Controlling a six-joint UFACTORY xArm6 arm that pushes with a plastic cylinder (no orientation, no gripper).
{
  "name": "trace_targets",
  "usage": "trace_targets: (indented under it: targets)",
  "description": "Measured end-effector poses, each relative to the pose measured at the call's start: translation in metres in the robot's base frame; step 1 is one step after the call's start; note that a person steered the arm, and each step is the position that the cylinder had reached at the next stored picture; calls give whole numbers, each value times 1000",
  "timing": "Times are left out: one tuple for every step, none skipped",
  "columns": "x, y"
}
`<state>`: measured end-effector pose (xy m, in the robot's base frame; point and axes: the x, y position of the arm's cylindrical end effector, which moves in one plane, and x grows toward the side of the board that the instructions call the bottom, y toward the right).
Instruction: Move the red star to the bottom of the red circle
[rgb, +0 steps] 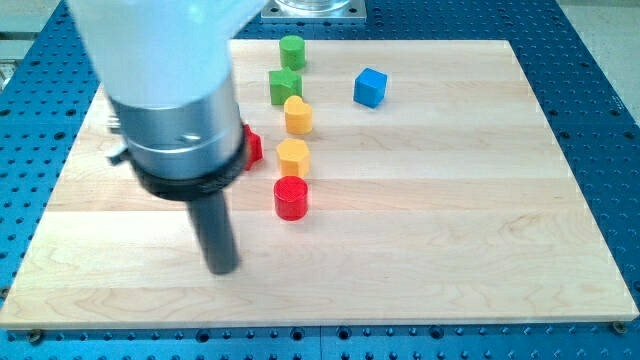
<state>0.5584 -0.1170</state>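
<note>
The arm comes down from the view's top left, its broad white and silver body filling that corner, with a black collar beneath it and the straight dark rod running down from the collar. This tool has no jaws to open or close and holds nothing; my tip (224, 268) rests on bare wood of the desk (450, 230) in the lower left part of the board, touching no block. The red star (253, 146) lies above the tip and slightly to the view's right, mostly hidden behind the arm's silver body and black collar, so only its right edge shows and its shape can hardly be made out. The red circle (291, 198) stands to the right of the tip and a little above it, apart from the rod, and lower right of the star. Just above the red circle sits a yellow block (293, 157) of rounded, many-sided form, and above that a yellow heart (298, 115). Further up the same column come a green star-like block (284, 86) and a green cylinder (292, 51) near the board's top edge. A blue cube (370, 87) sits alone to the view's right of the green blocks, well apart from the tip.
</note>
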Motion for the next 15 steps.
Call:
trace_targets:
  targets:
    - [-70, -65]
    - [-146, -79]
    - [-226, -67]
    - [-219, -18]
    - [-196, -2]
    - [-150, 19]
    - [-98, 21]
    - [-41, 21]
    - [-38, 14]
    - [-99, 0]
    - [-127, 26]
    - [-110, 58]
    - [-69, 55]
    - [-17, 55]
    - [-21, 3]
